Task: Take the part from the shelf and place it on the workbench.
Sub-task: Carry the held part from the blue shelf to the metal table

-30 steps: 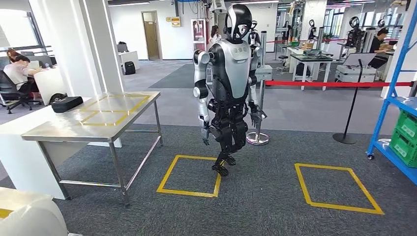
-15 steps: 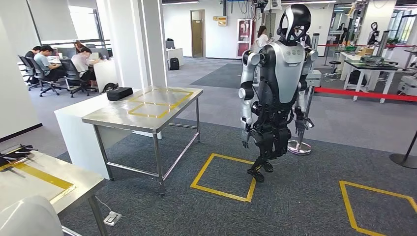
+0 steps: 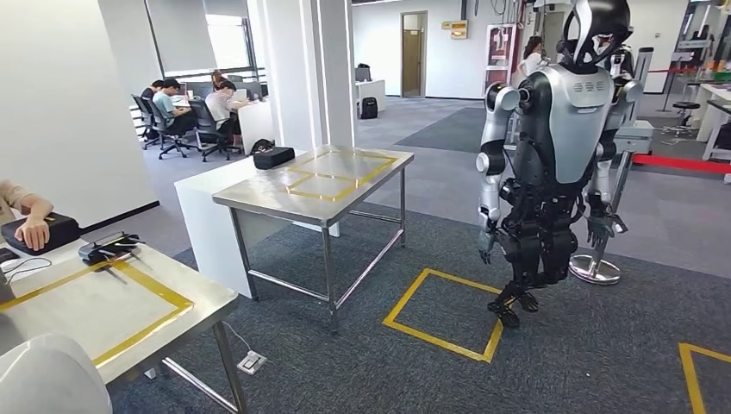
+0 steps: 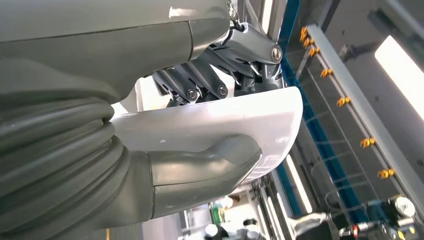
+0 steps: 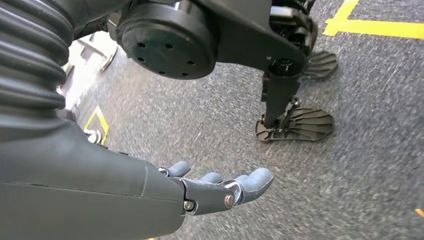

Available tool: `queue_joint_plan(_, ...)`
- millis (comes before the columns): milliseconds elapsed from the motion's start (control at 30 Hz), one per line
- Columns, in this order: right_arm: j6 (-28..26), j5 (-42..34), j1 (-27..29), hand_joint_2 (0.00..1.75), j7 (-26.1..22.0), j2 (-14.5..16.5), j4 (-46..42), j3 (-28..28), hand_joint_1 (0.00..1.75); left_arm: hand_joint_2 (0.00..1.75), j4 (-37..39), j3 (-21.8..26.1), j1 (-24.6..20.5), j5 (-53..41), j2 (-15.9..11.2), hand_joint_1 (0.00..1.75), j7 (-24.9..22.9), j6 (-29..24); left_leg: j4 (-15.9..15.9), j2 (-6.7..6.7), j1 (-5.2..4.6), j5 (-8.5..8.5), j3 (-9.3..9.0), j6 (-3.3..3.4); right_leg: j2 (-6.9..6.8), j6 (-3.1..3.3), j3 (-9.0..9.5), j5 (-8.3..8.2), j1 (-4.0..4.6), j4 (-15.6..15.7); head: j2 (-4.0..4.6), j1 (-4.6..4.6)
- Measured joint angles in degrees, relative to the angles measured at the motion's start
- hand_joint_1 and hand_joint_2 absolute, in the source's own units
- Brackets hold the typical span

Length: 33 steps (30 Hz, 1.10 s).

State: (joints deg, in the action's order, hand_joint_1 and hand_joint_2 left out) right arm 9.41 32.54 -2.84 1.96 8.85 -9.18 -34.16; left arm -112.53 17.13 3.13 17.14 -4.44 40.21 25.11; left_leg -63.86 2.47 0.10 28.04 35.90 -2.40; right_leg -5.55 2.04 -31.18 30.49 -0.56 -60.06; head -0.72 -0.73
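1. You can see the part [image 4: 215, 127] clamped in the left hand [image 4: 200, 125]: thumb under one broad face, dark fingers [image 4: 200, 82] on the other.
2. Its long axis runs away from the wrist, ending in a rounded edge beyond the fingertips.
3. It looks white, smooth, glossy, like a curved shell; its white edge [image 3: 47, 379] also shows low in your head view.
4. The right hand [image 5: 220, 192] hangs over grey carpet, fingers loosely extended, grasping nothing.
5. The workbench [image 3: 185, 302] with yellow tape lies just ahead on your left, its corner near.
6. Open carpet separates it from a second steel table [image 3: 259, 203] and another robot [image 3: 552, 164].
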Motion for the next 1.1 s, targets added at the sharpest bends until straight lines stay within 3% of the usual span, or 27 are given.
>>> queue_joint_plan(67, 0.01, 0.02, -0.09, 1.75, 0.03, 0.04, 0.00, 0.00, 0.00, 1.75, -0.11, -0.01, -0.21, 0.02, -0.01, 1.75, 0.01, 0.04, 4.15, 1.57, -0.57, -1.04, -2.09, 0.88, -1.20, -0.53, 0.37, 0.32, 0.25, 0.02, 0.00, 0.04)
queue_joint_plan(133, 0.01, 0.08, -0.20, 1.75, 0.08, 0.05, 0.00, 0.00, 0.00, 1.75, -0.18, -0.02, -0.21, 0.06, -0.01, 1.75, 0.01, 0.05, 4.53, 0.48, -0.74, -1.06, -2.03, 1.55, -2.49, -1.09, 0.75, 0.45, 0.38, 0.27, 0.00, 0.10)
queue_joint_plan(167, 0.01, 0.12, -0.27, 1.75, 0.09, 0.05, -0.01, 0.00, 0.00, 1.75, -0.24, -0.02, -0.15, 0.08, -0.01, 1.75, -0.01, 0.06, 4.80, -0.27, -0.58, -1.24, -2.11, 1.83, -2.49, -1.41, 0.93, 0.64, 0.31, 0.22, 0.00, 0.15)
queue_joint_plan(233, 0.03, 0.18, -0.39, 1.75, 0.01, 0.07, -0.02, 0.00, 0.00, 1.75, -0.42, -0.02, -0.27, 0.08, 0.01, 1.75, 0.00, 0.09, 5.42, -1.65, -0.07, -1.62, -2.37, 2.48, 0.19, -1.97, 0.13, 2.29, 0.16, -2.13, 0.00, 0.29)
queue_joint_plan(300, 0.07, 0.21, -0.31, 1.75, -0.06, 0.07, -0.02, 0.00, 0.00, 1.75, -0.44, -0.05, -0.47, 0.00, 0.10, 1.75, 0.00, 0.10, 5.61, -3.01, 0.22, -1.80, -2.37, 2.85, 3.92, -2.28, -3.30, 5.56, -0.05, -9.02, 0.00, 0.47)
queue_joint_plan(367, 0.08, 0.31, -0.06, 1.75, -0.06, 0.07, -0.02, 0.00, 0.00, 1.75, -0.28, -0.12, -0.43, -0.15, 0.19, 1.75, -0.04, 0.11, 5.51, -4.65, 0.25, -1.83, -2.24, 2.93, 5.06, -2.48, -6.73, 7.18, -0.09, -15.05, 0.00, 0.58)
queue_joint_plan(400, 0.07, 0.36, 0.03, 1.75, -0.07, 0.07, -0.02, 0.00, 0.00, 1.75, -0.18, -0.15, -0.40, -0.21, 0.20, 1.75, -0.04, 0.11, 5.40, -5.51, 0.27, -1.83, -2.22, 2.91, 5.20, -2.50, -7.24, 6.44, -0.11, -15.44, 0.00, 0.61)
queue_joint_plan(467, 0.08, 0.37, 0.02, 1.75, -0.19, 0.07, -0.02, 0.00, 0.00, 1.75, 0.01, -0.18, -0.37, -0.26, 0.20, 1.75, -0.06, 0.11, 5.02, -7.21, 0.38, -1.73, -2.21, 2.66, 6.26, -2.44, -5.01, 2.14, -0.28, -9.44, 0.00, 0.66)
queue_joint_plan(533, 0.14, 0.36, -0.01, 1.75, -0.39, 0.07, -0.02, 0.00, 0.00, 1.75, 0.12, -0.20, -0.37, -0.18, 0.19, 1.75, -0.07, 0.11, 4.51, -8.71, 0.39, -1.57, -1.93, 2.02, 9.17, -2.40, -2.16, -0.64, -0.61, -2.49, 0.00, 0.67)
queue_joint_plan(600, 0.25, 0.40, -0.01, 1.75, -0.55, 0.07, -0.02, 0.00, 0.00, 1.75, 0.18, -0.25, -0.31, 0.03, 0.10, 1.75, -0.07, 0.11, 4.43, -10.00, 0.43, -1.71, -1.48, 1.16, 10.40, -2.14, -1.36, -0.74, -0.61, -0.42, 0.00, 0.62)
queue_joint_plan(667, 0.38, 0.49, -0.08, 1.75, -0.62, 0.14, -0.02, -0.01, 0.00, 1.75, 0.24, -0.28, -0.10, 0.15, -0.08, 1.75, -0.07, 0.08, 4.74, -10.96, 0.63, -2.05, -1.00, 0.32, 8.89, -1.36, -1.08, -1.07, -0.56, -0.08, 0.00, 0.59)
queue_joint_plan(733, 0.44, 0.54, -0.12, 1.75, -0.66, 0.23, -0.03, -0.02, 0.00, 1.75, 0.34, -0.35, -0.05, 0.07, -0.28, 1.75, -0.03, 0.00, 2.90, -8.43, 0.51, -0.87, 0.15, -0.24, 7.26, -0.46, -0.74, -1.39, -0.69, 0.41, 0.00, 0.43)
queue_joint_plan(800, 0.44, 0.58, 0.08, 1.75, -0.66, 0.24, -0.04, -0.02, 0.00, 1.75, 0.59, -0.54, -0.16, -0.24, -0.37, 1.75, 0.00, -0.07, -3.17, -4.47, 0.41, 2.52, 2.96, -0.58, 5.55, 0.06, -0.65, -1.40, -0.56, 0.61, 0.00, 0.25)
queue_joint_plan(867, 0.48, 0.69, 0.29, 1.75, -0.63, 0.24, -0.04, -0.02, 0.00, 1.75, 1.02, -0.76, -0.15, -0.51, -0.40, 1.75, -0.03, -0.18, -9.54, -3.09, 0.53, 5.08, 5.96, -0.82, 3.77, 0.25, -0.64, -1.25, -0.37, 0.60, 0.00, 0.23)
queue_joint_plan(900, 0.49, 0.74, 0.30, 1.75, -0.63, 0.24, -0.04, -0.02, 0.00, 1.75, 1.26, -0.84, -0.15, -0.56, -0.48, 1.75, -0.05, -0.28, -10.46, -2.84, 0.54, 4.92, 6.29, -0.84, 2.89, 0.26, -0.58, -1.15, -0.32, 0.59, 0.00, 0.22)
queue_joint_plan(967, 0.51, 0.84, 0.19, 1.75, -0.63, 0.25, -0.04, -0.02, 0.00, 1.75, 1.65, -0.97, -0.17, -0.57, -0.72, 1.75, -0.07, -0.50, -5.98, -2.09, 0.49, 1.91, 3.64, -0.60, 1.30, 0.11, -0.28, -0.91, -0.26, 0.59, 0.00, 0.21)
queue_joint_plan(1033, 0.51, 0.87, 0.09, 1.75, -0.65, 0.28, -0.04, -0.02, 0.00, 1.75, 1.82, -1.01, -0.15, -0.58, -0.92, 1.75, -0.08, -0.70, 1.42, 0.46, 0.05, -0.80, -0.50, 0.12, 0.01, -0.27, 0.16, -0.54, -0.05, 0.55, 0.00, 0.19)
queue_joint_plan(1100, 0.50, 0.89, 0.06, 1.75, -0.68, 0.34, -0.04, -0.02, 0.00, 1.75, 1.84, -1.03, 0.13, -0.71, -0.97, 1.75, -0.06, -0.98, 4.59, 1.81, -0.49, -1.26, -2.11, 1.00, -1.10, -0.85, 0.52, -0.22, 0.23, 0.57, 0.00, 0.23)
